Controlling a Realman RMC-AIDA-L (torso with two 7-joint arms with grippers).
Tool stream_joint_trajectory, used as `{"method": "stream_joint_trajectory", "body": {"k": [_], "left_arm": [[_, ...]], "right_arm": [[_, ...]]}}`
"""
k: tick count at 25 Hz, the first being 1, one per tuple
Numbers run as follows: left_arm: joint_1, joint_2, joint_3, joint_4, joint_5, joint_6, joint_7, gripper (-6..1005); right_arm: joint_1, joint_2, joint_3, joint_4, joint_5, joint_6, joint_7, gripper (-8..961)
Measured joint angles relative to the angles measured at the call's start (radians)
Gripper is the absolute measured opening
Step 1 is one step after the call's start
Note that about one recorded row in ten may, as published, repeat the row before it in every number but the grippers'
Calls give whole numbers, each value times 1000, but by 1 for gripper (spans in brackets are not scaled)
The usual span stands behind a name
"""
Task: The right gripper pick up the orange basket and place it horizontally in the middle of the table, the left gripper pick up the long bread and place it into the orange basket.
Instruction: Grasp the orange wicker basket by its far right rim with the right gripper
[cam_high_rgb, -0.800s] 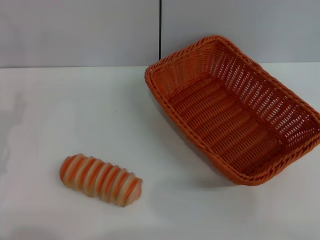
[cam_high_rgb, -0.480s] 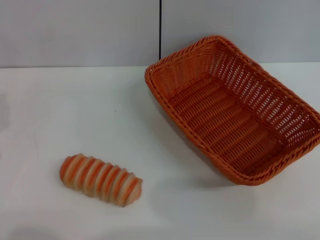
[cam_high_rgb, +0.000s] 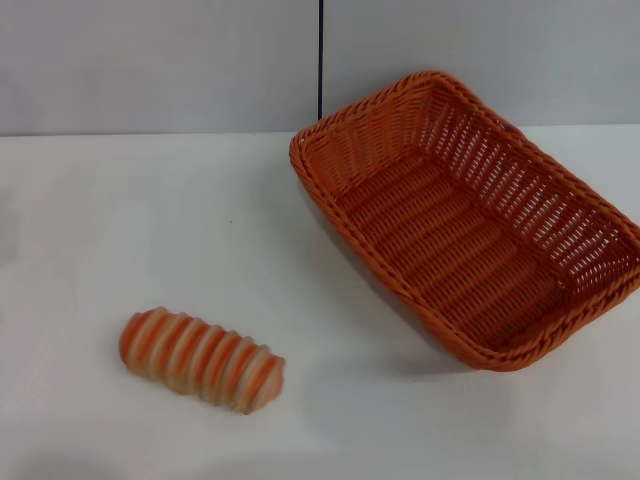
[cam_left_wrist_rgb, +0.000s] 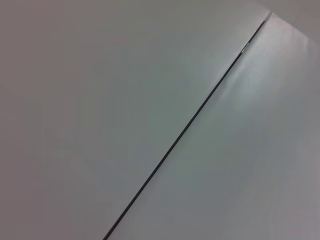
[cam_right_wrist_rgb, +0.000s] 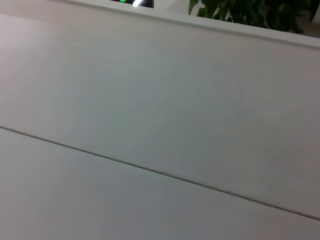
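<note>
Nothing on the white surface (cam_high_rgb: 150, 220) has moved: the large orange woven wicker basket (cam_high_rgb: 470, 225) still sits angled at the right, the striped orange-and-cream long bread (cam_high_rgb: 202, 359) near left. Neither gripper appears, state unknown; the task looks unstarted.

the orange basket (cam_high_rgb: 470, 225) runs past the head view's right edge.

The orange basket (cam_high_rgb: 470, 225) is woven in orange wicker with openwork sides and a braided rim, the long bread (cam_high_rgb: 202, 358) is banded crosswise in orange and cream, and the table (cam_high_rgb: 150, 230) is seen as plain white.
</note>
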Motion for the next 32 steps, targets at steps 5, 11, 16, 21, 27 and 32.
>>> {"method": "stream_joint_trajectory", "body": {"k": [5, 11, 16, 21, 27, 32], "left_arm": [[19, 3, 7, 29, 0, 4, -62, 473], [44, 3, 41, 91, 0, 11, -112, 470], [51, 3, 67, 107, 0, 12, -115, 468], [53, -1, 47, 92, -11, 10, -114, 465], [53, 1, 42, 90, -12, -5, -114, 463], [49, 1, 40, 90, -12, -24, -114, 463]], "right_arm": [[-11, 1, -39, 19, -1, 10, 1, 421], [-50, 1, -146, 92, -3, 47, 1, 420], [-95, -3, -240, 197, -3, 71, 1, 420], [-122, -6, -286, 275, -5, 95, 1, 420], [-142, -30, -288, 297, -25, 154, 14, 421], [-154, -44, -295, 392, -66, 201, 27, 421]]}}
